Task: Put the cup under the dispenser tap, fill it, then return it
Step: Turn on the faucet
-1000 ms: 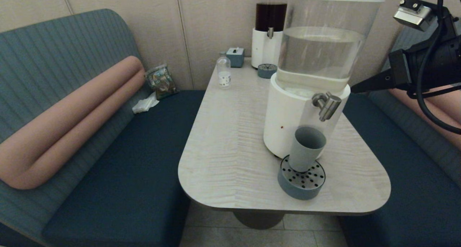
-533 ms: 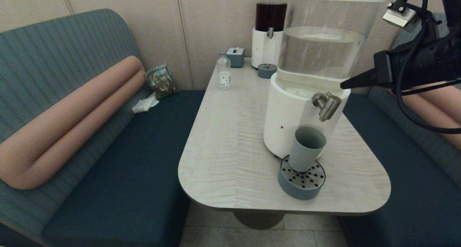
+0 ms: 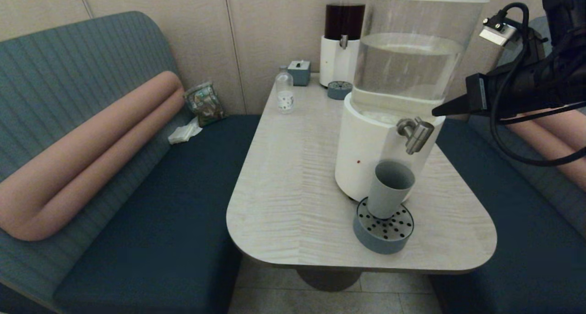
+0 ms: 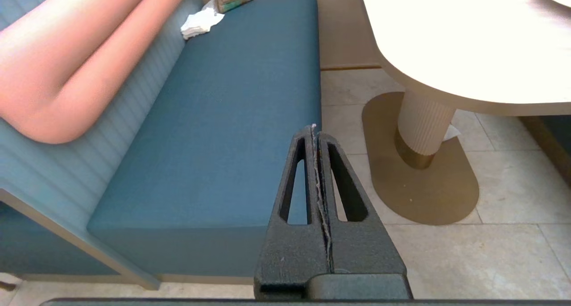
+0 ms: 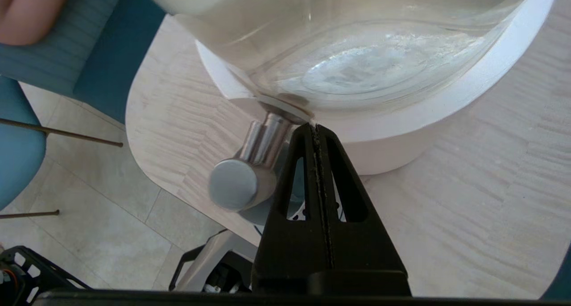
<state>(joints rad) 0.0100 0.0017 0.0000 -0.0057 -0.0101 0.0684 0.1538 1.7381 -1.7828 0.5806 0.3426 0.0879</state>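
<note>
Cup [image 3: 389, 189] upright on drip tray [image 3: 383, 234], near table's [image 3: 293, 176] front edge, under tap [image 3: 415, 132]. Right gripper [image 3: 435, 112] clenched, empty, beside tap. Left gripper [image 4: 315, 132] clenched, parked over bench [image 4: 232, 118]. No readable writing.

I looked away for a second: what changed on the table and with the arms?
The right gripper, shut and empty, moved in from the right toward the tap, its tip now beside the dispenser just above the tap. Nothing was grasped or released. The cup stayed on the drip tray under the tap.
</note>
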